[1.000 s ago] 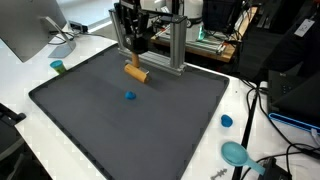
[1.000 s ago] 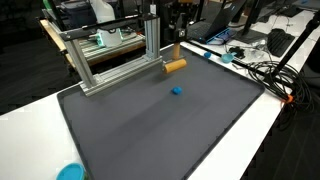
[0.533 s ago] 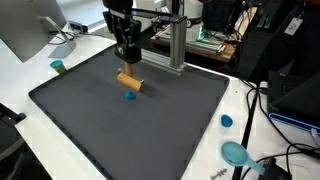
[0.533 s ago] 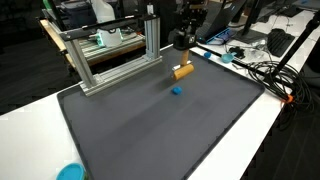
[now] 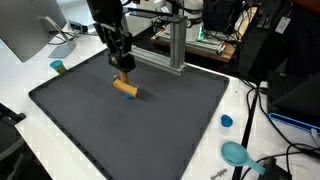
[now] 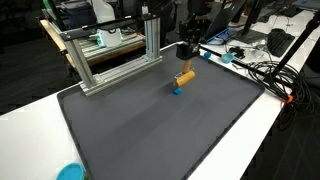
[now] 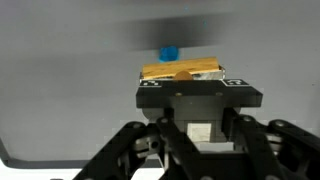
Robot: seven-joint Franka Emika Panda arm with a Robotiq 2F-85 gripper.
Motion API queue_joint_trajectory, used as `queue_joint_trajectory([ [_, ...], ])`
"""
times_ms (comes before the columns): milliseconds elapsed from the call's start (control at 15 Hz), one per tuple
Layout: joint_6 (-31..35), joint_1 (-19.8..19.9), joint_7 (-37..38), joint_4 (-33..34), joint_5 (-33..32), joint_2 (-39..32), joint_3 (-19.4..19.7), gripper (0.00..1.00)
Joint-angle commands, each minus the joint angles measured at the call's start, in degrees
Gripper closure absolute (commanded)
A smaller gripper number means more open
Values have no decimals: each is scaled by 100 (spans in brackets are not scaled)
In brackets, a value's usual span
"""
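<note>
Above dark matting [image 5: 150, 130], the gripper [image 5: 123, 74] is clamping a wooden roller [image 5: 126, 89] between its jaws (blue piece [image 6: 176, 91] lying just beneath).

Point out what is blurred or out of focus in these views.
Wrist view: the wooden roller is fairly sharp, the blue piece beyond it soft, the background smeared grey. Both exterior views: evenly lit, in focus, no glare on the dark mat.
</note>
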State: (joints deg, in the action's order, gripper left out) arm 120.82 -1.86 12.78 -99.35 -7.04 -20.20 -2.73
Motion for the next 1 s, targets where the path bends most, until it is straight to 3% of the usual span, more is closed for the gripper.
queue_joint_trajectory([
  [0,-26,-100,-48,-6,34,2,128,78],
  [933,197,27,-110,-334,271,68,292,78],
])
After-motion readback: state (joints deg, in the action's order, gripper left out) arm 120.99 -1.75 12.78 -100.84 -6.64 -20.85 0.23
